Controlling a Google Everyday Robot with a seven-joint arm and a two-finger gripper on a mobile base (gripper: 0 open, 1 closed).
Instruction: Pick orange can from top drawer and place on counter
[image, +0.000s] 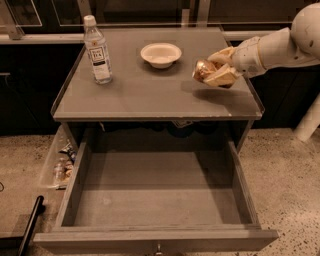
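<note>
Camera view: gripper (216, 71) fingers clamped on orange can (202, 70); can tipped sideways, over counter (150, 97) at 3 o'clock side, surface directly below.

Counter (150, 95) bears bottle (97, 50), bowl (161, 54); claw (216, 69) grips orange can (201, 70) over right side
</note>
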